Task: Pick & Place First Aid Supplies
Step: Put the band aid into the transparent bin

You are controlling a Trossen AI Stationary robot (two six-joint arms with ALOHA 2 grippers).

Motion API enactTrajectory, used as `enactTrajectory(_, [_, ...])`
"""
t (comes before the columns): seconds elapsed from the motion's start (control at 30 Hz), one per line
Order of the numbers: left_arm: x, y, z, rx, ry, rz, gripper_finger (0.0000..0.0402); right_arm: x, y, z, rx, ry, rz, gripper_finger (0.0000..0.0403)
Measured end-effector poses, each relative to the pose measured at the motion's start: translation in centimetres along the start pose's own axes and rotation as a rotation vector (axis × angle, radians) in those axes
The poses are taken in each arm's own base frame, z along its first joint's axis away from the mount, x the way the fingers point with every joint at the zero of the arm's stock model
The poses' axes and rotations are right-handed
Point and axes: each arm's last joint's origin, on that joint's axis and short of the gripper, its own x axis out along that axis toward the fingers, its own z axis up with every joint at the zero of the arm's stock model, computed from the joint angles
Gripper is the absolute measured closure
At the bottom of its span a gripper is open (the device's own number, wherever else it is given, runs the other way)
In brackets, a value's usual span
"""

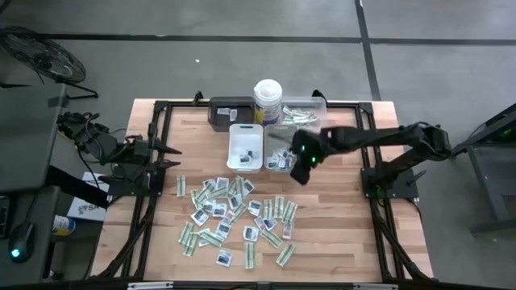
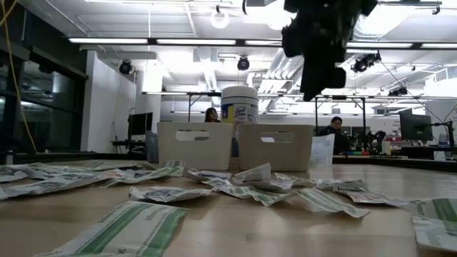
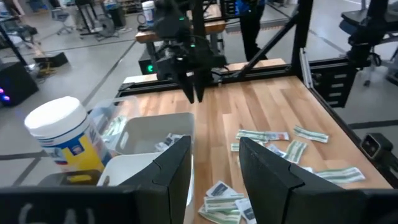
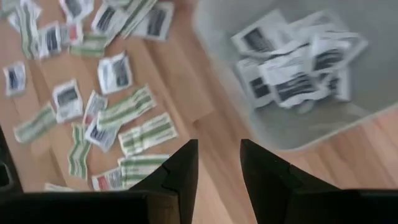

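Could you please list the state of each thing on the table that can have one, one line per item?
right gripper: open, empty, hovering beside the clear tray
left gripper: open, empty, parked at the table's left edge
clear tray: holds several white sachets
white tray: holds a few sachets
dark tray: holds at least one packet
canister: upright, lid on
loose packets: scattered flat on the wood

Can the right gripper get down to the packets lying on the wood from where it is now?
Probably yes: the right gripper hangs with fingers apart and empty beside the clear tray, and nothing stands between it and the scattered packets.
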Motion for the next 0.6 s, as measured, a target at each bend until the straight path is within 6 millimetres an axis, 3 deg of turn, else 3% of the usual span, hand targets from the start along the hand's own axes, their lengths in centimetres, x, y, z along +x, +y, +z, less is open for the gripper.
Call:
enactTrajectory(0.2, [0.0, -0.1, 0.0, 0.004, 0.005, -0.043, 0.0269, 1.2, 4.1, -2.3, -0.088, 0.02, 0.016, 0.0273])
enactTrajectory(0.43, [0.0, -0.2, 0.0, 0.005, 0.005, -0.085, 0.0269, 3.6, 6.7, -4.3, -0.118, 0.095, 0.026, 0.0195])
enactTrajectory(0.6, [0.0, -0.3, 0.0, 0.005, 0.006, -0.097, 0.0269, 5.9, 8.1, -6.0, -0.12, 0.128, -0.041, 0.0175])
